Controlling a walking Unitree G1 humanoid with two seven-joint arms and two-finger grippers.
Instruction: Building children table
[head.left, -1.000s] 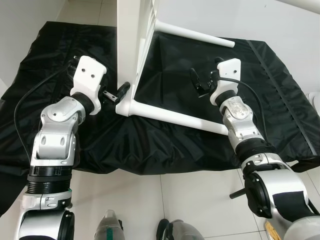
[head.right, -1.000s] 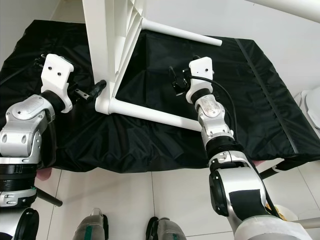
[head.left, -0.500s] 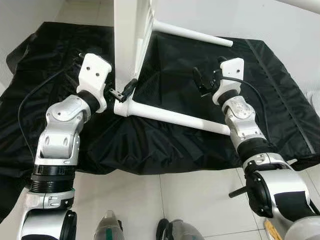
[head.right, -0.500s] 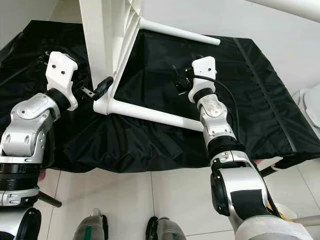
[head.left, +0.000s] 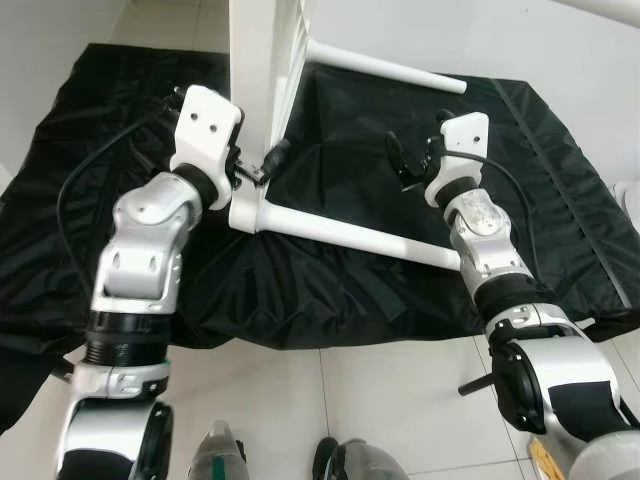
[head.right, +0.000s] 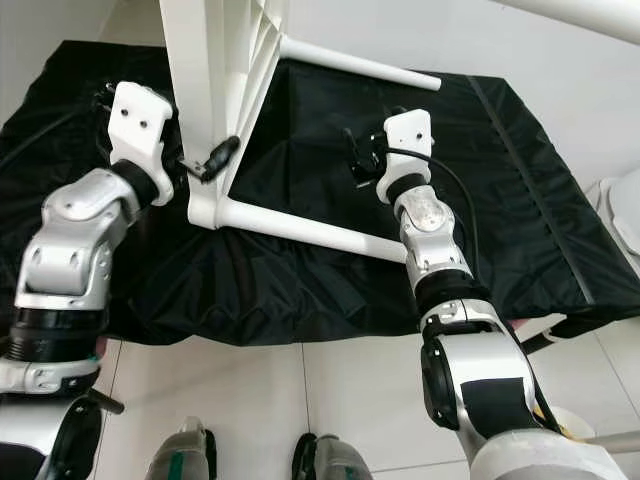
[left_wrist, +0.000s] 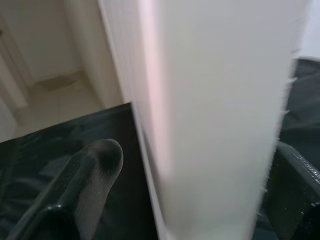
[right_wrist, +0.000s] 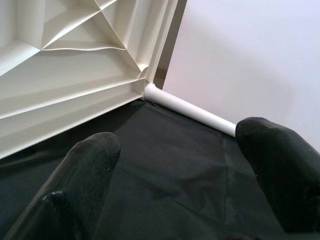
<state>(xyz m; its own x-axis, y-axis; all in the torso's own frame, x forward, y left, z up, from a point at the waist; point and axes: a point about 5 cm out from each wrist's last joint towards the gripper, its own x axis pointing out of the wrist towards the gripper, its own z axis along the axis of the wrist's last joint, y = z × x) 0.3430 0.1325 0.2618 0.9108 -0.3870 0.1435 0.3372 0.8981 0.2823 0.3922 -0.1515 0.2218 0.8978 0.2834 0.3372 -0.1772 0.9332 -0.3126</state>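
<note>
A white children's table stands on its side on a black cloth (head.left: 400, 290). Its tabletop (head.left: 255, 80) is upright on one edge, ribbed underside facing right. Two round white legs point right, the near leg (head.left: 350, 235) low over the cloth and the far leg (head.left: 390, 68) behind it. My left gripper (head.left: 257, 168) is open and straddles the tabletop's edge just above the near leg's joint. In the left wrist view the white panel (left_wrist: 215, 125) sits between both fingers. My right gripper (head.left: 404, 162) is open over the cloth between the two legs, holding nothing (right_wrist: 177, 145).
The cloth covers a table standing on white floor tiles (head.left: 330, 400), and its front edge falls just ahead of my feet (head.left: 220, 450). Another white tube (head.left: 600, 8) crosses the top right corner. A white rounded object (head.right: 625, 220) sits at the right edge.
My left gripper has moved forward and right, from beside the near leg's joint to around the tabletop's edge. The right gripper has barely shifted.
</note>
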